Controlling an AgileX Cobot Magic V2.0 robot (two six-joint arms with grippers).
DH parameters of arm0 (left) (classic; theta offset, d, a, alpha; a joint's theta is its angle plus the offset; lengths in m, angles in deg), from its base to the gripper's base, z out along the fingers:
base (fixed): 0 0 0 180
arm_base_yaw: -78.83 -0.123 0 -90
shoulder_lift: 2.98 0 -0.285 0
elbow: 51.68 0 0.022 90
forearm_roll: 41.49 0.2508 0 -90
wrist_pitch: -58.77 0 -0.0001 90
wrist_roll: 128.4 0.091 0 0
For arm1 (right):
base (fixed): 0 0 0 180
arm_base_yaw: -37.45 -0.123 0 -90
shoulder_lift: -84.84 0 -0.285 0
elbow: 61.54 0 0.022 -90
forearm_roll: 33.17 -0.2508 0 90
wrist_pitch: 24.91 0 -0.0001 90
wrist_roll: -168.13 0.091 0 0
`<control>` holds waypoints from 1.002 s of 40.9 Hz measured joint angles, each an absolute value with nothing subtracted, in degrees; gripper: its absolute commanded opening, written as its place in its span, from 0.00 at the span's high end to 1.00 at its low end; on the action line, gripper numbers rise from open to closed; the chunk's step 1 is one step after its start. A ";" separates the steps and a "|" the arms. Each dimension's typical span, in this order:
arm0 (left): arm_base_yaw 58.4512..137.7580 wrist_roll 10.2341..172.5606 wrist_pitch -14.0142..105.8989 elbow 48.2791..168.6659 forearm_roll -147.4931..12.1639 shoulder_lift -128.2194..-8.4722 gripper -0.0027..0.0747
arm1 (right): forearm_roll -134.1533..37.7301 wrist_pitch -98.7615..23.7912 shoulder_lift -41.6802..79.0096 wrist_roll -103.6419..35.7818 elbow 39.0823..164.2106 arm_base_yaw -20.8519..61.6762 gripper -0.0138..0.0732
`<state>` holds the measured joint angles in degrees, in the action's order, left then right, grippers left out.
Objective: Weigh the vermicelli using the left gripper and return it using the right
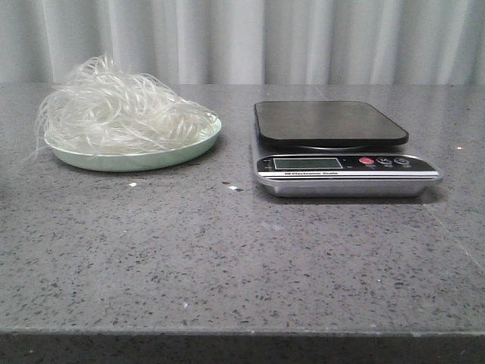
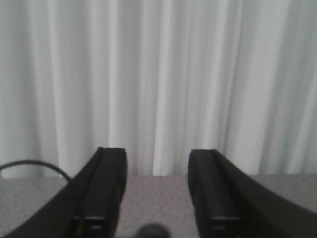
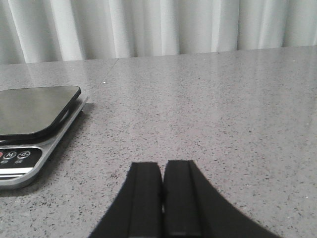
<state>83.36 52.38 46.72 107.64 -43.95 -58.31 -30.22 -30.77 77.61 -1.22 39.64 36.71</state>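
Note:
The vermicelli (image 1: pixel 121 110) is a fluffy whitish tangle heaped on a pale green plate (image 1: pixel 189 148) at the table's back left. The electronic scale (image 1: pixel 341 148) with a bare black platform stands at the back right; it also shows in the right wrist view (image 3: pixel 29 119). Neither gripper shows in the front view. In the left wrist view my left gripper (image 2: pixel 157 154) is open and empty, facing the curtain above the table. In the right wrist view my right gripper (image 3: pixel 162 166) is shut and empty, low over the table to the right of the scale.
A grey speckled table (image 1: pixel 242 258) carries everything, with its front edge near the bottom of the front view. A pale curtain (image 1: pixel 265 38) hangs behind. A few small white crumbs (image 1: pixel 132 184) lie in front of the plate.

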 measured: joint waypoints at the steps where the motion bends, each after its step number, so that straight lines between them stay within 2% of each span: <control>1: 84.04 52.38 45.78 108.02 -44.04 -59.20 0.28 | -30.22 -30.77 77.61 -1.22 39.64 36.71 0.67; 9: 90.60 52.38 34.47 114.86 -44.18 -68.44 0.27 | -30.22 -30.77 77.61 -1.22 39.64 36.71 0.67; 13: 92.90 52.38 24.99 121.16 -44.49 -74.69 0.27 | -30.22 -30.77 77.61 -1.22 39.64 36.71 0.67; 25: 93.80 57.02 0.89 139.02 -52.74 -93.54 0.27 | -30.22 -30.77 77.61 -1.22 39.64 36.71 0.67; 32: 94.21 60.04 -8.16 144.50 -58.68 -101.76 0.27 | -30.22 -30.77 77.61 -1.22 39.64 36.71 0.67; 41: 96.80 60.32 -10.79 145.18 -57.74 -107.42 0.27 | -30.22 -30.77 77.61 -1.22 39.64 36.71 0.67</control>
<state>96.80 60.32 -10.79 145.18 -57.74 -107.42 -30.22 -30.77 77.61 -1.22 39.64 36.71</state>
